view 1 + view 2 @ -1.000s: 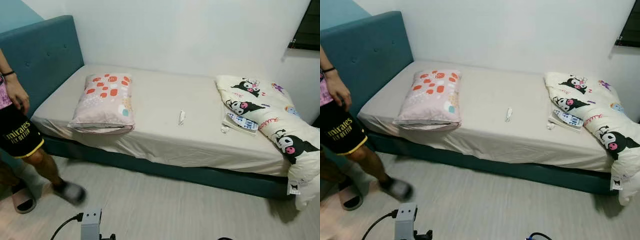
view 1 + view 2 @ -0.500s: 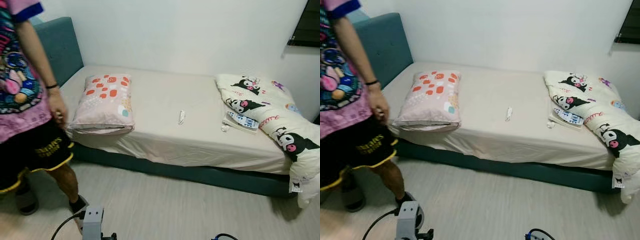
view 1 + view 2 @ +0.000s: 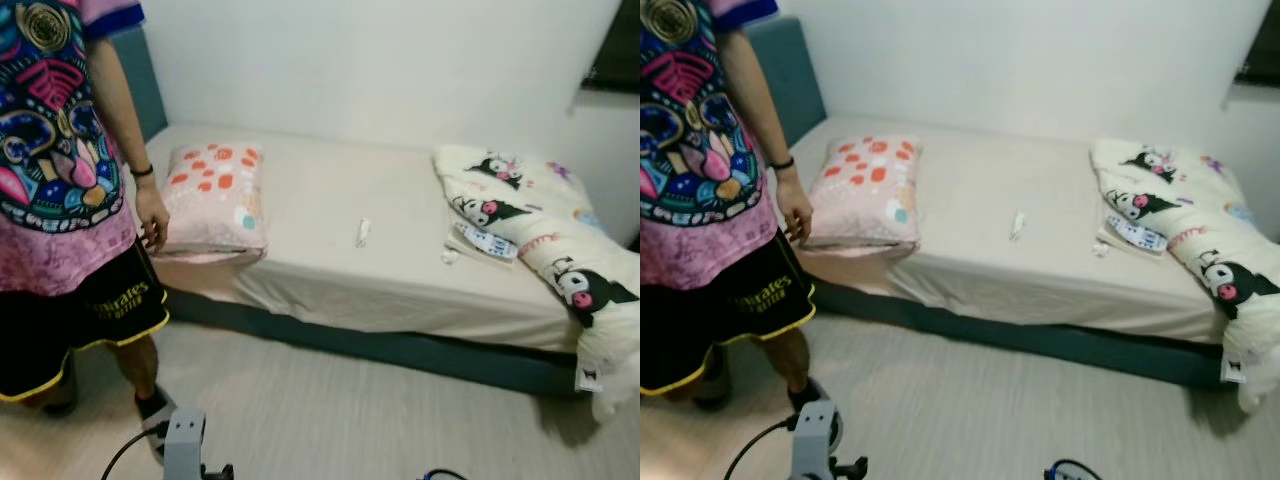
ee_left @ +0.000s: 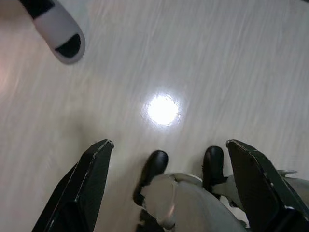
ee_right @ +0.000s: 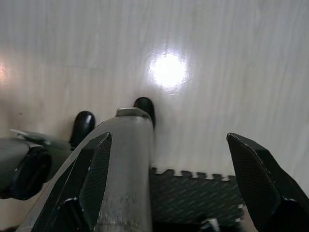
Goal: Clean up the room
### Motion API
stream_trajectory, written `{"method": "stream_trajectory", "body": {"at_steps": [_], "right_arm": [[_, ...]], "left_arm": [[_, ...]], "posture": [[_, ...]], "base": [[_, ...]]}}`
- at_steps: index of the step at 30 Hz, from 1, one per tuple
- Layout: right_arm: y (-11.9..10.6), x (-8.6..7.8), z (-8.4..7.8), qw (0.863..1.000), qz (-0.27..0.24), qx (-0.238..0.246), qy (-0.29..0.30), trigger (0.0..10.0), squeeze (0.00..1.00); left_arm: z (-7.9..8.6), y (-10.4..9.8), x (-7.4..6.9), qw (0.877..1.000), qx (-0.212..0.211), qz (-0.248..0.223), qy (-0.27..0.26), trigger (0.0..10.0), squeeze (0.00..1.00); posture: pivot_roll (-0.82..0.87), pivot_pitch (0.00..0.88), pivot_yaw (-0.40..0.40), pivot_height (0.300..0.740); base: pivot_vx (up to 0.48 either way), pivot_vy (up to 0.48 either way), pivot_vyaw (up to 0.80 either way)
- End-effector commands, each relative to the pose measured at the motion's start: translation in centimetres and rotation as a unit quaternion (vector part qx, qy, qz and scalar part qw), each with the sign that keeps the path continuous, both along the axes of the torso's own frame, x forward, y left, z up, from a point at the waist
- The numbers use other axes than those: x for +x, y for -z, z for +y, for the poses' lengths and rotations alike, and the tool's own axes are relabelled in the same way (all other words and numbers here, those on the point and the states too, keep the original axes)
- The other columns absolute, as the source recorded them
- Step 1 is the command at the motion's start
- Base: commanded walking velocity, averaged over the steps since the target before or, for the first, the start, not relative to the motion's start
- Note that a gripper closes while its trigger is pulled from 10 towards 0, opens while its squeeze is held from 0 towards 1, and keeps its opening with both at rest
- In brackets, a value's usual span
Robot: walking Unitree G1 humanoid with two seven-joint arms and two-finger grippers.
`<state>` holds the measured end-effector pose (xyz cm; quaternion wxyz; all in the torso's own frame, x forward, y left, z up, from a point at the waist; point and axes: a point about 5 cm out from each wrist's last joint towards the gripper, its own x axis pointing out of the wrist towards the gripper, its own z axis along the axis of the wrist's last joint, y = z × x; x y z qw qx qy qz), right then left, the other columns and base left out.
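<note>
Both arms moving, pointing at pale floor: left gripper (image 4: 166, 188) fingers spread wide, right gripper (image 5: 169, 183) same. Bed (image 3: 330, 290) ahead: pink pillow (image 3: 213, 195) at 10 o'clock, cartoon-print duvet (image 3: 545, 245) bunched at 2, small white item (image 3: 362, 232) mid-mattress. Person (image 3: 70, 200) stands at 9.

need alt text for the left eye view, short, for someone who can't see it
A person in a colourful patterned shirt and black shorts stands at the left, beside a low teal-framed bed with a beige sheet. On the bed lie a pink spotted pillow, a small white object near the middle, and a cartoon-print blanket bunched at the right end.
</note>
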<state>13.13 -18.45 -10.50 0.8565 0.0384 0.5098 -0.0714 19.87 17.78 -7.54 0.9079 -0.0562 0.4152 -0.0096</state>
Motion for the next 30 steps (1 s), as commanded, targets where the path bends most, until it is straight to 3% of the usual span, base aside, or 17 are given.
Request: {"method": "stream_trajectory", "body": {"at_steps": [1, 19, 23, 25, 26, 27, 30], "right_arm": [[0.0, -0.2, -0.2, 1.0, 0.002, -0.005, 0.011, 10.0, 0.0], [0.0, -0.2, -0.4, 1.0, 0.005, -0.019, -0.003, 10.0, 0.0], [0.0, -0.4, -0.7, 0.999, 0.009, -0.044, -0.004, 10.0, 0.0], [-1.2, 2.3, -3.1, 0.998, -0.017, -0.053, 0.014, 10.0, 0.0], [-1.2, 2.3, -3.1, 0.998, -0.017, -0.053, 0.014, 10.0, 0.0], [-2.0, 3.6, -4.1, 0.998, -0.032, -0.055, 0.019, 10.0, 0.0], [-2.6, 4.7, -4.6, 0.997, -0.044, -0.054, 0.02, 10.0, 0.0]], "left_arm": [[0.0, 0.3, -0.5, 1.0, -0.004, 0.011, -0.001, 10.0, 0.0], [-0.5, 0.1, -0.1, 1.0, -0.012, 0.008, -0.002, 10.0, 0.0], [-0.3, 0.1, 0.0, 1.0, -0.017, 0.008, -0.02, 10.0, 0.0], [-0.3, 0.1, 0.1, 1.0, -0.01, 0.009, -0.02, 10.0, 0.0], [-0.3, 0.1, 0.1, 1.0, -0.01, 0.009, -0.02, 10.0, 0.0], [-0.4, 0.0, 0.2, 1.0, -0.007, 0.005, -0.015, 10.0, 0.0], [-0.5, -0.1, 0.3, 1.0, -0.006, 0.001, -0.007, 10.0, 0.0]], "posture": [[0.13, 0.036, -0.028, 0.74], [0.11, 0.04, -0.032, 0.74], [0.12, 0.026, -0.035, 0.74], [0.12, 0.019, -0.035, 0.74], [0.12, 0.019, -0.035, 0.74], [0.12, 0.022, -0.032, 0.74], [0.12, 0.022, -0.032, 0.74]], "base": [[0.0, -0.431, 0.8], [0.0, -0.431, 0.09], [0.0, -0.086, 0.78], [0.0, 0.0, 0.0], [0.0, 0.0, 0.0], [0.0, 0.0, 0.0], [0.0, 0.0, 0.0]]}}
